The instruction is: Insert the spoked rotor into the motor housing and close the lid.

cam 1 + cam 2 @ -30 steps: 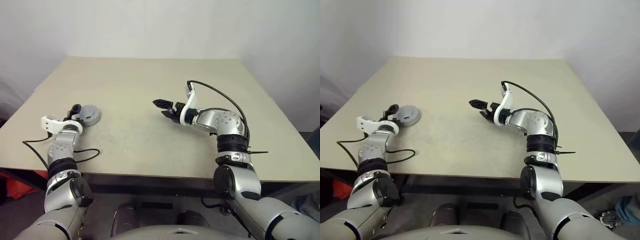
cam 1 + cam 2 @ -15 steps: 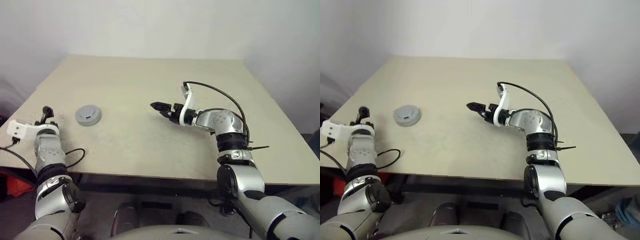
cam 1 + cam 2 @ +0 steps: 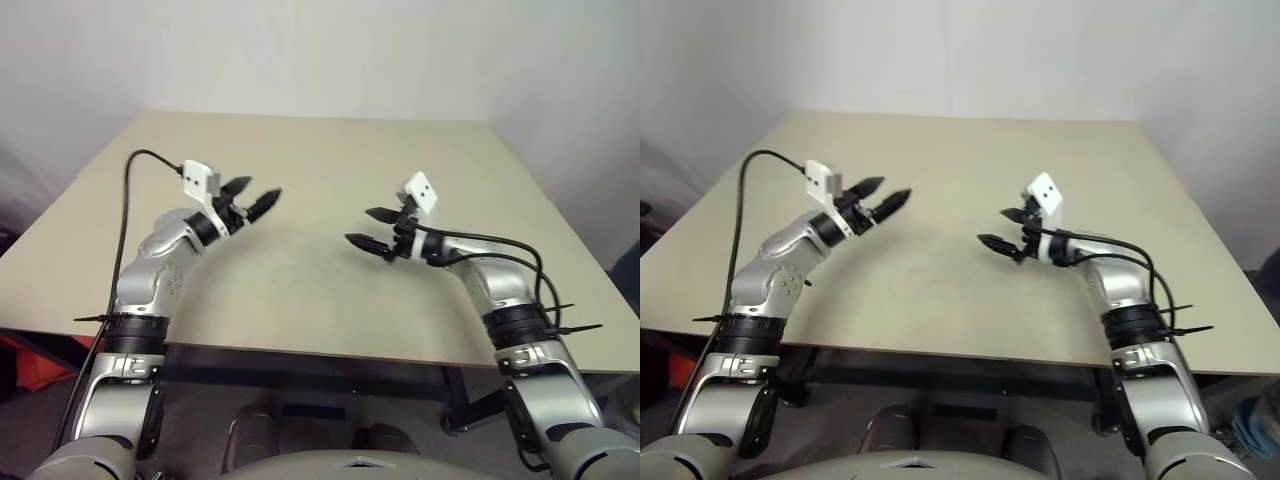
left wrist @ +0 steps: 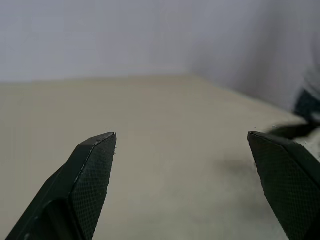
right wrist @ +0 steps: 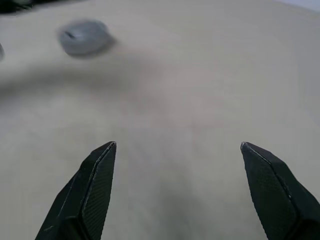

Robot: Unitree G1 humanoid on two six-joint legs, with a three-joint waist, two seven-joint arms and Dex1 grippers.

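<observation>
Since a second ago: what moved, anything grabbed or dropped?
The left gripper swung from the table's left edge up and inward over the table; it now covers the grey round part in the head views. The right gripper rolled and drew rightward. Both stayed open and empty; the part hasn't moved.

A beige table (image 3: 330, 290) stands against a plain pale wall (image 3: 320, 50).

Left claw (image 3: 880, 198) and right claw (image 3: 1002, 229) gape, empty; table (image 3: 940, 290) beneath.
</observation>
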